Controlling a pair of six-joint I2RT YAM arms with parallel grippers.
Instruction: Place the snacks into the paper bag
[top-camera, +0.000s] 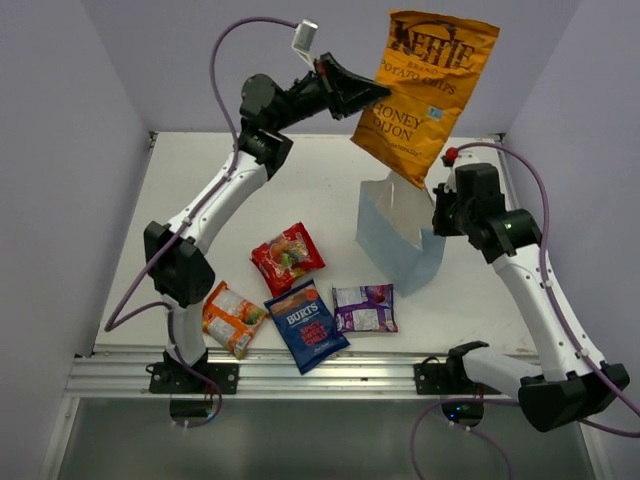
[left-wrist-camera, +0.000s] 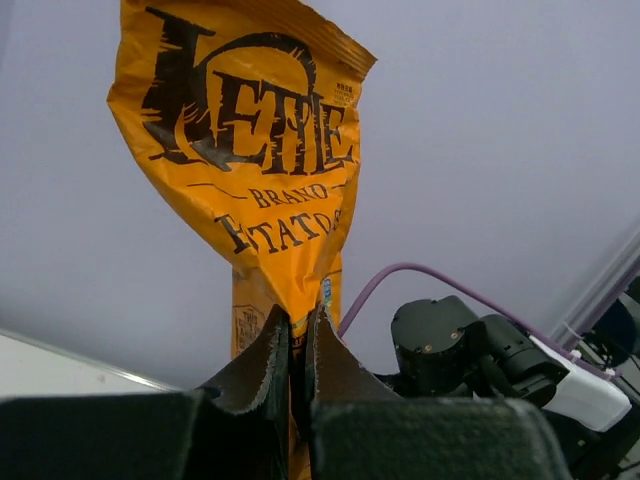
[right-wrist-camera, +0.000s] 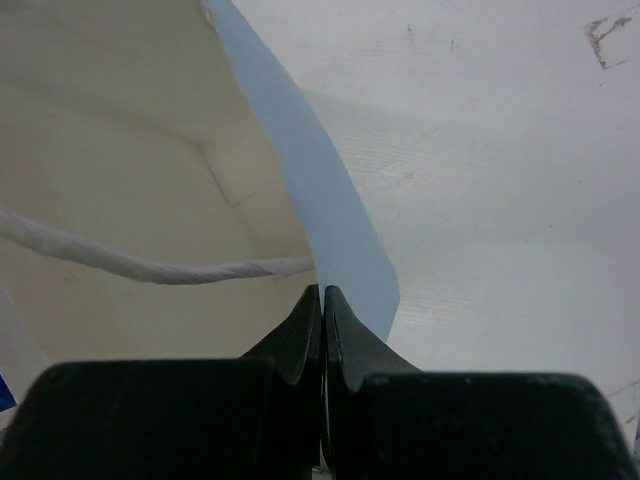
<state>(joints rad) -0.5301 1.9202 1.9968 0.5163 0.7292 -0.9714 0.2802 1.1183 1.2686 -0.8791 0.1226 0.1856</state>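
Nearby, four packets (top-camera: 306, 325) lie loose; left hand (top-camera: 374, 96) grips Kettle bag (top-camera: 432, 90), right hand (top-camera: 441, 214) pinches paper bag (top-camera: 385, 240) rim.

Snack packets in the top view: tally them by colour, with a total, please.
orange Kettle bag: 1
blue Burts bag: 1
red packet: 1
purple-white packet: 1
orange-white packet: 1
Total: 5

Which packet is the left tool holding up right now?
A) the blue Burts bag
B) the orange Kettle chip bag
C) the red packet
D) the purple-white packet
B: the left tool is shut on the side edge of the Kettle chip bag, which hangs in the air above the paper bag.
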